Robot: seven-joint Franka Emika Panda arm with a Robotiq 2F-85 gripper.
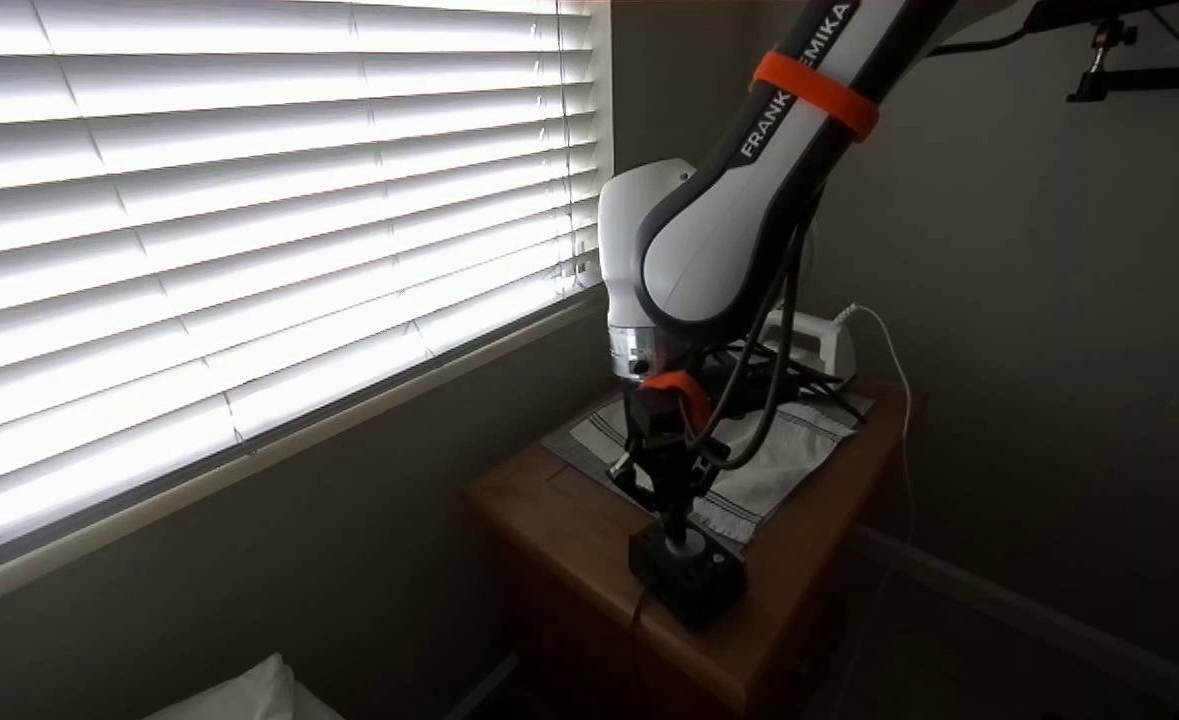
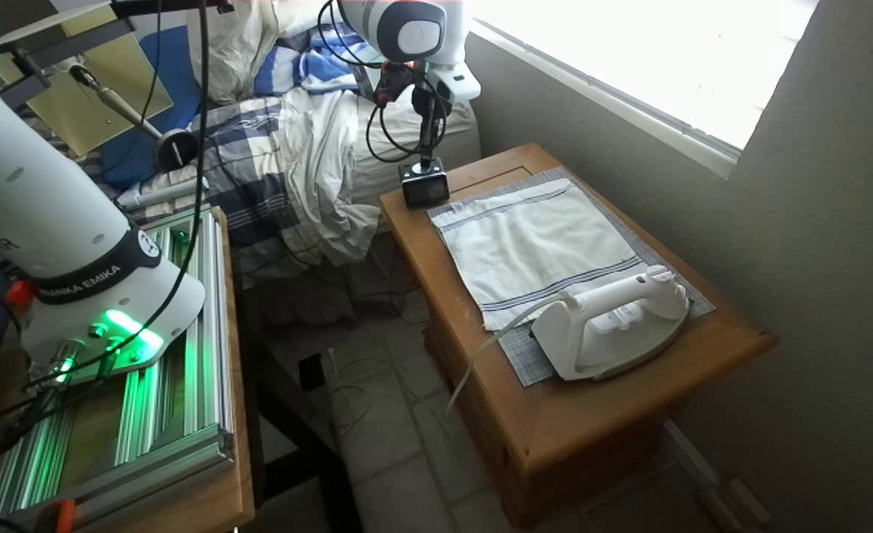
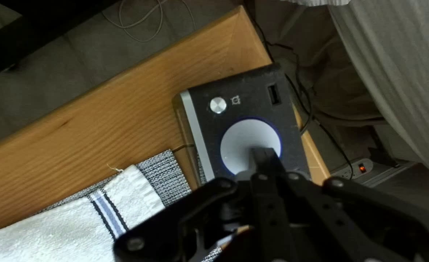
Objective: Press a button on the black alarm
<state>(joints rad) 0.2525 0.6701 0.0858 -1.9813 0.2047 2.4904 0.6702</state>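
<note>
Wrist view: gripper (image 3: 265, 156) fingers pressed together, tips at the big blue-rimmed round gray button (image 3: 241, 142) on top of the black alarm (image 3: 250, 109); touching or just above, can't tell. Small silver button (image 3: 218, 105) near it on the same face. Alarm sits near a corner of the wooden table (image 2: 591, 422), just beside striped towel (image 2: 540, 229) and gray mat (image 2: 523, 357). White iron (image 2: 614, 326) at the opposite end, partly on the mat. Gripper points down in both exterior views.

On the table (image 2: 591, 409), the towel (image 2: 536, 240) lies between alarm (image 2: 426, 191) and iron (image 2: 629, 340) — the tool (image 3: 265, 156) above the alarm.
</note>
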